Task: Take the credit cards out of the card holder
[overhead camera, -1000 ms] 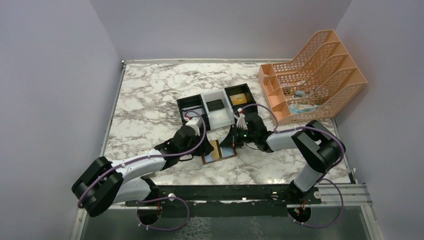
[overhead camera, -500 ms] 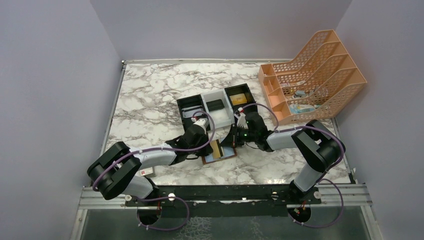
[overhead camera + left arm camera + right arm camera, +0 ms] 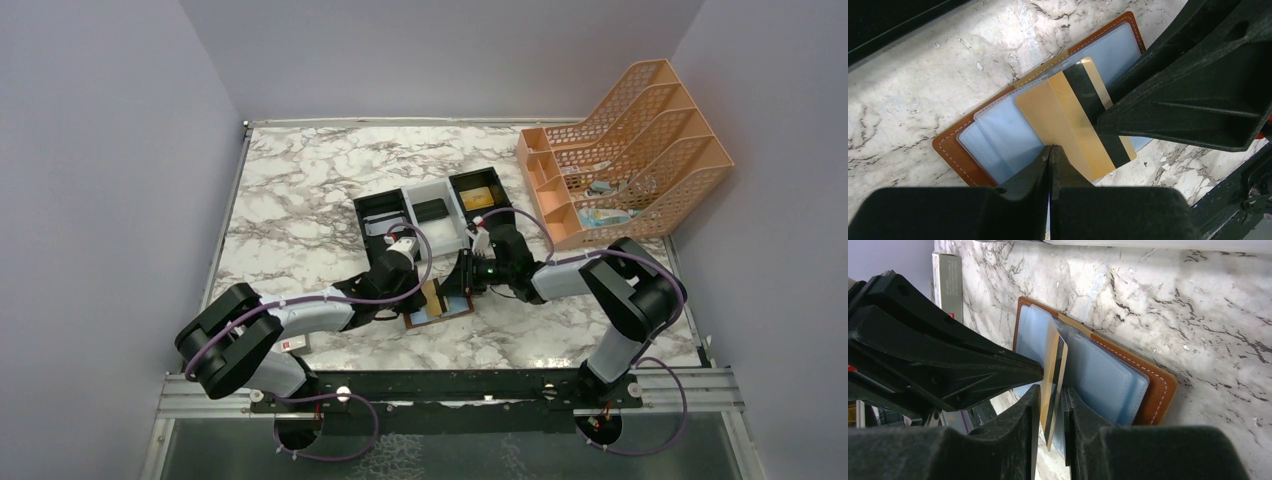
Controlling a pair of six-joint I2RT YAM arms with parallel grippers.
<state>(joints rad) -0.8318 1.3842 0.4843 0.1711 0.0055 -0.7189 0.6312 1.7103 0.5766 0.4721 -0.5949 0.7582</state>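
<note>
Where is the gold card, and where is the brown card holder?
gold card [image 3: 1063,125], left wrist view, on its gold face.
card holder [image 3: 998,132], left wrist view, on its blue-grey inner pocket.

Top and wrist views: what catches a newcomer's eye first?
The left gripper and right gripper meet over the open card holder near the table's front middle. The left pinches a gold card with a black stripe; the right straddles it loosely. A peach file rack stands at the far right.

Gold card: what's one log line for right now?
left gripper: shut on gold card | right gripper: slightly open around it | card holder: lying open
</note>
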